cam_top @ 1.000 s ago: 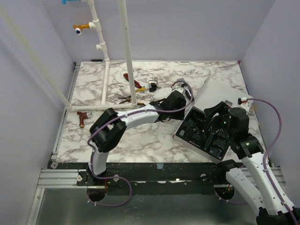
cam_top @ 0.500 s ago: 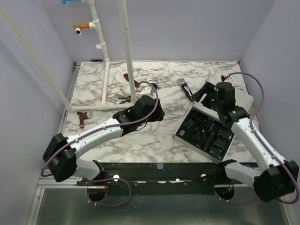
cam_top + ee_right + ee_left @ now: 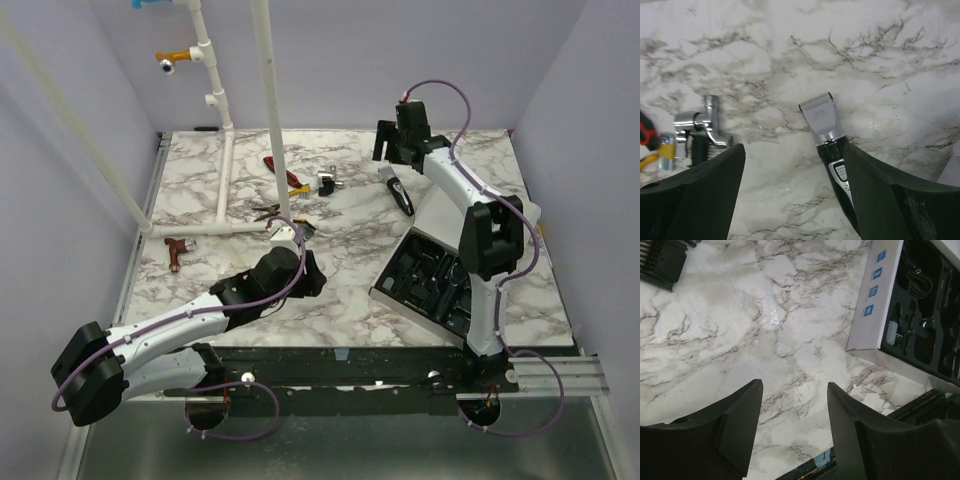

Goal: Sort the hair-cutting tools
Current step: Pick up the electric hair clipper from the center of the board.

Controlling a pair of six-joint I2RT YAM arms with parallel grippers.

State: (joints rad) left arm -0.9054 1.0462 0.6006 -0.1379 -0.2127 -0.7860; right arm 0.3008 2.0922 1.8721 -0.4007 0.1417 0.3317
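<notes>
The slim black clipper (image 3: 399, 192) with its silver blade end (image 3: 821, 117) lies on the marble at the back, beside the open case's lid (image 3: 462, 195). My right gripper (image 3: 392, 160) hangs over it, open (image 3: 794, 147); the clipper body lies just inside the right finger (image 3: 890, 200), not gripped. The case (image 3: 385, 290) holds several black plastic pieces (image 3: 920, 335) in its moulded slots. My left gripper (image 3: 310, 272) is open over bare marble (image 3: 795, 385), left of the case. A black comb guard (image 3: 660, 262) lies at the top left of the left wrist view.
A chrome fitting (image 3: 705, 125) lies left of the clipper, with red- and yellow-handled tools (image 3: 285, 178) beyond. A white pipe frame (image 3: 225, 180) stands at the back left and a reddish-brown T-piece (image 3: 177, 250) lies beside it. The table's near edge (image 3: 875, 415) is close.
My right arm swung from above the case to the far side over the clipper, jaws widening. My left arm drew back from the middle toward the near left.
</notes>
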